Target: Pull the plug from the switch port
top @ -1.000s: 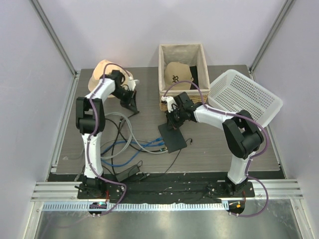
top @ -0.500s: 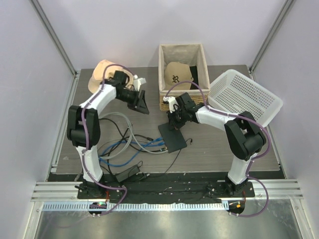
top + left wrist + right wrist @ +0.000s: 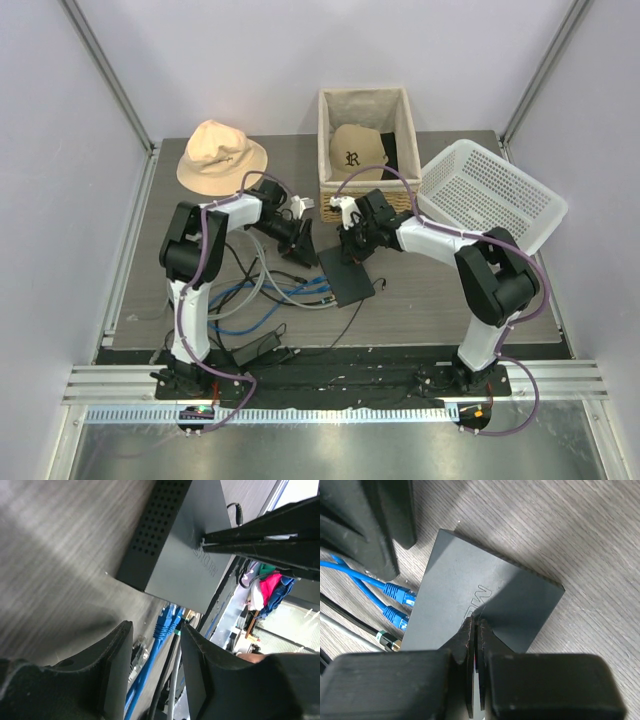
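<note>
White-shelled left arm (image 3: 190, 318) and right arm (image 3: 432, 237), black joints, purple cables looped alongside

Pale lilac walls (image 3: 300, 50) enclose a grey wood-grain table (image 3: 430, 290), a silver metal rail (image 3: 110, 383) along its near edge.
</note>
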Robot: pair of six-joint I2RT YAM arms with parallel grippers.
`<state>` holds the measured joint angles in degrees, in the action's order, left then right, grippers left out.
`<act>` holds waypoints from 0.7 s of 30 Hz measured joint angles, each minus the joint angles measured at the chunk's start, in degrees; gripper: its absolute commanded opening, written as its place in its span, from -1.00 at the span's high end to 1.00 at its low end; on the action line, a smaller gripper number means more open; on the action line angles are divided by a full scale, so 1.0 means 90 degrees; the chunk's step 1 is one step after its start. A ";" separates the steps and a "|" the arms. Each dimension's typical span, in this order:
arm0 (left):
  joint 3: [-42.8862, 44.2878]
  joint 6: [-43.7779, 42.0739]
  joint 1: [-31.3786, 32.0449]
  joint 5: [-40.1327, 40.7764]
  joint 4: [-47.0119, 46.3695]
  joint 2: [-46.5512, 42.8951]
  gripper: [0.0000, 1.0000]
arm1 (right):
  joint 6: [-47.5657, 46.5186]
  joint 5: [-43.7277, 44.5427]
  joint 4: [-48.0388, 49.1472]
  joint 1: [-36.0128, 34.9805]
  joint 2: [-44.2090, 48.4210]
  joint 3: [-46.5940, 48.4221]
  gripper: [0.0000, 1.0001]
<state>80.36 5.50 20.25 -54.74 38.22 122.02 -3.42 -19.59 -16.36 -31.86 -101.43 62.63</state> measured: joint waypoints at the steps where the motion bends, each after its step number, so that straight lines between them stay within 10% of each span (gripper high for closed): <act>1: -0.0002 0.0022 0.0000 -0.0019 -0.0049 0.0017 0.08 | -0.0005 0.0002 0.0005 0.0000 0.0015 -0.0015 0.96; 21: -0.0109 -0.0262 0.0493 -0.0508 0.0007 0.0333 0.25 | 0.0027 -0.0024 0.0073 0.0002 0.0063 -0.0112 0.95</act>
<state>79.37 3.14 24.69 -59.31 38.28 125.01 -3.18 -19.81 -15.70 -31.83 -100.86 61.63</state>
